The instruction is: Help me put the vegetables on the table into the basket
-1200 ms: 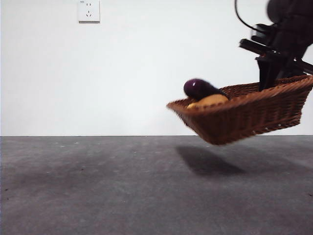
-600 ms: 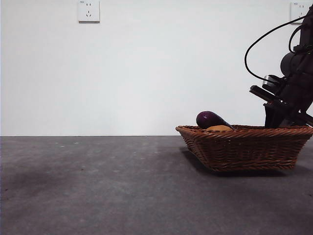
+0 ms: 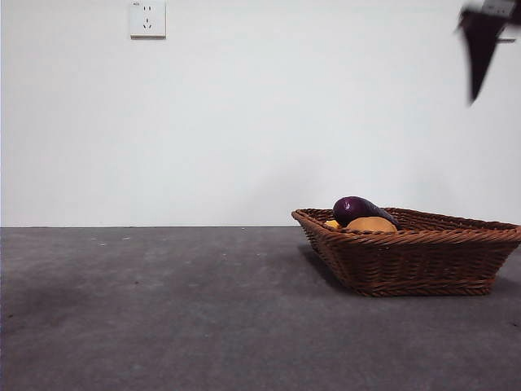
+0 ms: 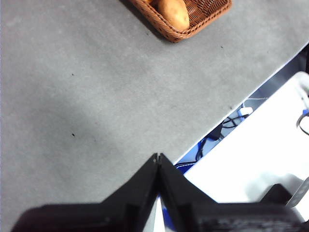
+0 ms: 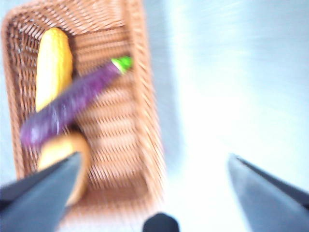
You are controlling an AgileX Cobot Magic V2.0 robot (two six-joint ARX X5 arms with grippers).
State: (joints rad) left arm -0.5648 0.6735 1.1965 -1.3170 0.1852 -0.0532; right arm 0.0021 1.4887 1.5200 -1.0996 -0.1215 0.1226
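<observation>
Flat dark grey matte table: bears basket at right side in front view. Shallow rectangular brown woven wicker basket: rests flat on table, holds all produce. Long dark purple eggplant with green stem: lies diagonally inside, over tan-brown potato and beside long yellow corn-like piece. Right gripper: above basket, jaws spread wide, empty. Left gripper: over bare table, well apart from basket, jaws pressed together, empty.

Front cam sits low, about table height, looking level across the dark grey matte table at the white wall. Both wrist cams look down from above, the right one blurry. All three share the shallow brown woven wicker basket.
</observation>
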